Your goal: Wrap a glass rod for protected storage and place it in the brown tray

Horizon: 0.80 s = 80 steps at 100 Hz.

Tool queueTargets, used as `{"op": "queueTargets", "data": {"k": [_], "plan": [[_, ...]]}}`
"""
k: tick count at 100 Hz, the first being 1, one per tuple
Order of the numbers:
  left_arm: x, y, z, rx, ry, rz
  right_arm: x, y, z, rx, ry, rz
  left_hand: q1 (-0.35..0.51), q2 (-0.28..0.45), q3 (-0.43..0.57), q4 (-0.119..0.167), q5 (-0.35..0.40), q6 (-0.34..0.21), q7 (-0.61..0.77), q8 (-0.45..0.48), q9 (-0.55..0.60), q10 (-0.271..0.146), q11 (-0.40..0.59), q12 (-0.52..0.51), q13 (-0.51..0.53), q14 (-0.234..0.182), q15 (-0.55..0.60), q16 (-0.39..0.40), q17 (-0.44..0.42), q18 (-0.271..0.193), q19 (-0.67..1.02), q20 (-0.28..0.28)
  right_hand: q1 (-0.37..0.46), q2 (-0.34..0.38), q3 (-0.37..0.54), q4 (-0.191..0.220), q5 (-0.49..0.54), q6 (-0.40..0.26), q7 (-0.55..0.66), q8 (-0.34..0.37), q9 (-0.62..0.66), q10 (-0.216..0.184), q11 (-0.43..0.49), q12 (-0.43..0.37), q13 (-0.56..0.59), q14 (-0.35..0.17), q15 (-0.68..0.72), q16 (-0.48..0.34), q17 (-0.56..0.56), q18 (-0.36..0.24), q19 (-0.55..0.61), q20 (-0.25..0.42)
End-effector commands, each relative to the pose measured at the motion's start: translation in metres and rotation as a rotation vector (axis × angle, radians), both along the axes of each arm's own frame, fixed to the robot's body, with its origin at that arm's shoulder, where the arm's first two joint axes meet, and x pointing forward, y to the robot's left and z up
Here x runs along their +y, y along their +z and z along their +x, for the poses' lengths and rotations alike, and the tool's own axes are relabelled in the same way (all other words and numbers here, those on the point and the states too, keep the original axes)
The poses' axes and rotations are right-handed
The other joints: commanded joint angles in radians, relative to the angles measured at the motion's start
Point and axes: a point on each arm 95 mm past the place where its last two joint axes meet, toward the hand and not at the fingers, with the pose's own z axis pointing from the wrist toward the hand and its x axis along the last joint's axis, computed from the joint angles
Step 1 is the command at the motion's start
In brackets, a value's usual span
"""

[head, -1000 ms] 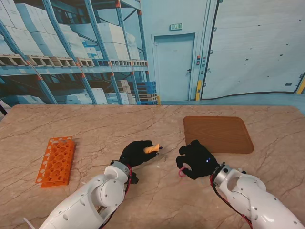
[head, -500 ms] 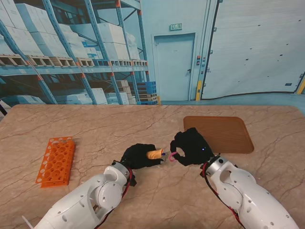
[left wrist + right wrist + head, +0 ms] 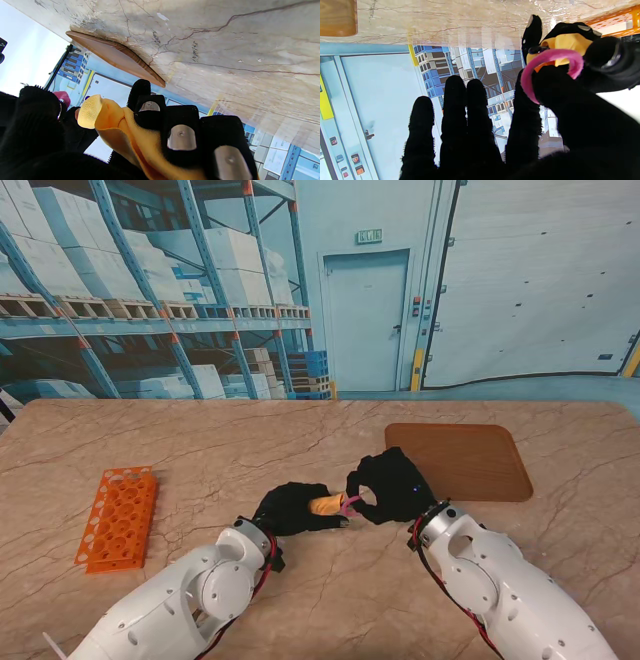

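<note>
Left hand (image 3: 291, 507) is closing around the orange cloth bundle (image 3: 324, 504), fingers curled over it in the left wrist view (image 3: 180, 135), wrapped end sticking out past the knuckles; the glass rod itself is hidden inside the wrap, can't confirm it directly. Right hand (image 3: 385, 485) is sitting just at 3 o'clock of the bundle, thumb and forefinger pinching a pink elastic band (image 3: 349, 503), other fingers (image 3: 453, 117) spread loose. The band (image 3: 548, 67) is being held as an open loop right at the bundle's tip. Step looks like slipping the band over the wrap end to secure it; judging, doing it well means keeping the loop stretched wide, keeping the left hand steady and level, and sliding the band along the axis well past the tip so the cloth isn't unrolling. Bundle's long axis is running roughly 9-to-3 in the stand view, free end pointing to 3 o'clock toward the right hand. Brown tray (image 3: 458, 461) is lying at about 2 o'clock from the hands, apart from them, on the tabletop (image 3: 200, 445). Orange rack (image 3: 118, 518) is sitting well off at 9 o'clock.
</note>
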Motion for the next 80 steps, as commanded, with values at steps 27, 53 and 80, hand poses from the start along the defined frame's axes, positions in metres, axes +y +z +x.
{"op": "queueTargets", "data": {"k": [27,53,80], "plan": [[-0.0022,0.0012,-0.0025,-0.019,-0.021,0.014,0.0067,-0.0056,-0.0033,0.030,0.009,-0.006,0.008,-0.031,-0.089,0.026,-0.036,0.029,-0.048,0.016,-0.051,0.006,0.004,0.042,0.016,0.043,0.039,0.055,0.005,-0.173,0.252,-0.025,0.003,0.055,-0.012,-0.015,0.043,0.009,-0.005,-0.006,0.037,0.011,0.021,0.013,0.024,0.009,0.022,0.015,-0.003,0.023,0.025,0.007],[-0.0040,0.0015,-0.0049,0.020,-0.014,-0.011,0.0092,-0.0078,-0.0022,0.036,0.021,-0.008,-0.042,0.108,-0.090,0.058,-0.035,0.034,-0.073,0.009,-0.065,0.064,-0.012,0.045,-0.006,0.088,0.042,0.069,0.003,-0.147,0.252,-0.026,0.002,0.064,-0.019,-0.012,0.038,0.005,-0.001,0.005,0.040,0.009,0.031,0.020,0.025,0.008,0.031,0.021,-0.002,0.021,0.028,0.006],[-0.0062,0.0014,-0.0062,0.034,-0.019,-0.023,0.0111,-0.0094,-0.0006,0.042,0.024,-0.013,0.018,0.182,0.047,0.172,0.043,-0.005,-0.040,0.023,-0.029,0.076,0.002,0.049,0.019,0.109,0.059,0.056,0.003,-0.112,0.252,0.010,0.004,0.068,-0.024,-0.010,0.034,0.003,0.000,0.009,0.040,0.009,0.040,0.026,0.024,0.007,0.040,0.025,-0.004,0.019,0.030,0.005]]}}
